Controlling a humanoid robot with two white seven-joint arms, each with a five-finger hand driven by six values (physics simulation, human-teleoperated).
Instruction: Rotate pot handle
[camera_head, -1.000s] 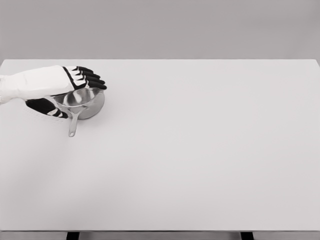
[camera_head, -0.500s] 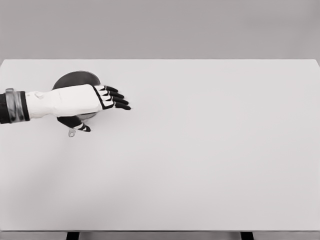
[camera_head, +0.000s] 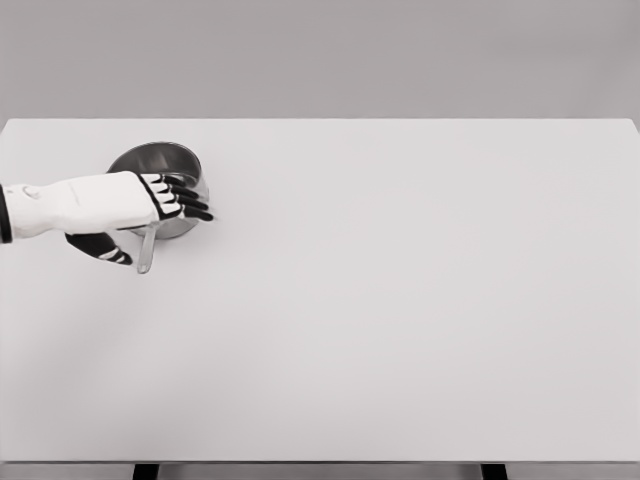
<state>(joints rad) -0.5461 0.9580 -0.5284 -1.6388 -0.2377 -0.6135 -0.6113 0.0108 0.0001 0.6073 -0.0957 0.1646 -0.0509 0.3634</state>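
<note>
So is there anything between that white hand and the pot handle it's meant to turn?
Nothing visible. The left hand is already over the pot, with the handle sticking out just below the palm beside the thumb. The table nearby holds nothing else.

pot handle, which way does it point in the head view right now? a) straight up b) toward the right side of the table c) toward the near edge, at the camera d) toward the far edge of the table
c: the pot handle runs down from the pot toward the near edge of the table, showing just below the left hand.
</note>
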